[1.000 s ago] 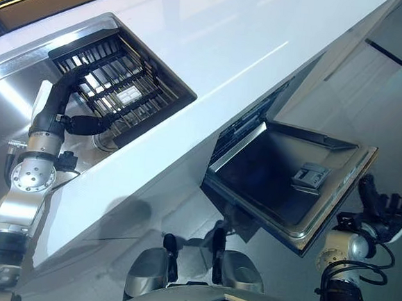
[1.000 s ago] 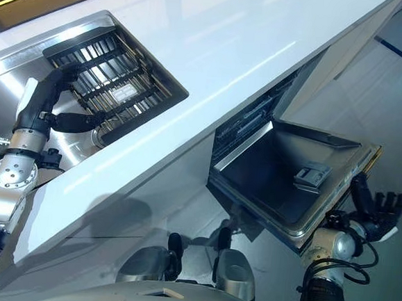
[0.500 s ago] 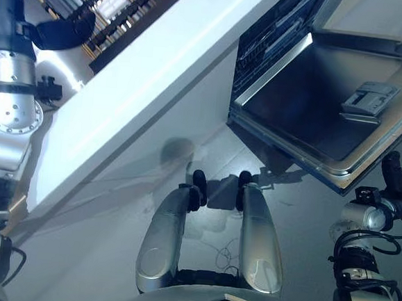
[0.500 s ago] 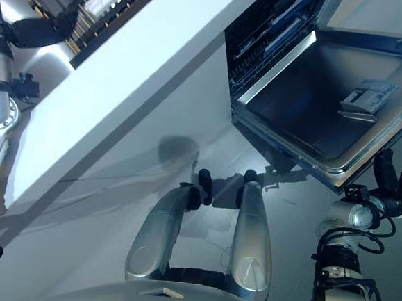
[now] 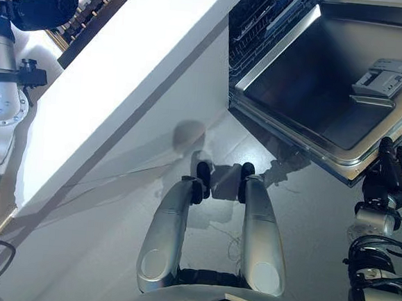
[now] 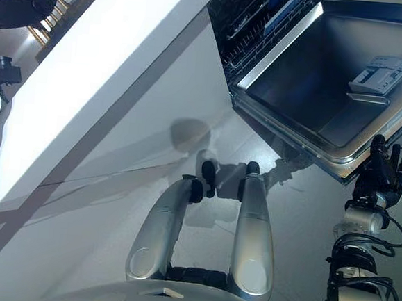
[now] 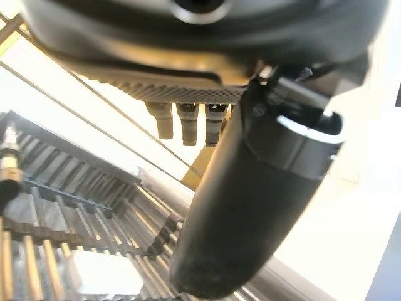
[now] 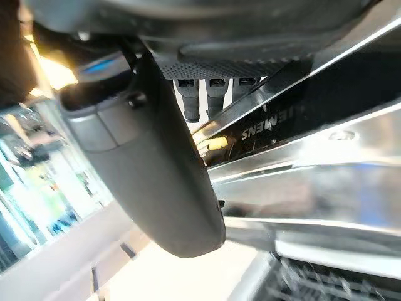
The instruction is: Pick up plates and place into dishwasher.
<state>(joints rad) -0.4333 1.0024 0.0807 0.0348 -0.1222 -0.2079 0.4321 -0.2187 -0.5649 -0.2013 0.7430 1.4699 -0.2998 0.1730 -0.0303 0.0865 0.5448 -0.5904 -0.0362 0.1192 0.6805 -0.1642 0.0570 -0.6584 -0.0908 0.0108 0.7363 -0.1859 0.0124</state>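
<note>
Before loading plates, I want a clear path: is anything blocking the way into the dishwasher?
Nothing visible does. The dishwasher door is open, nothing lying on it, and the rack shows behind. The right hand, open, is beside the door's outer edge.

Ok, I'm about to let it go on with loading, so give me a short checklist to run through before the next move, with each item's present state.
1. Stainless-steel dishwasher door open: ok.
2. Dark wire dishwasher rack reachable: cannot tell; just its edge shows.
3. Plate in the left hand: not ok; it holds nothing above the black slatted drying rack.
4. Right hand free: ok; fingers straight, beside the door's edge.
5. Plate located: cannot tell.
</note>
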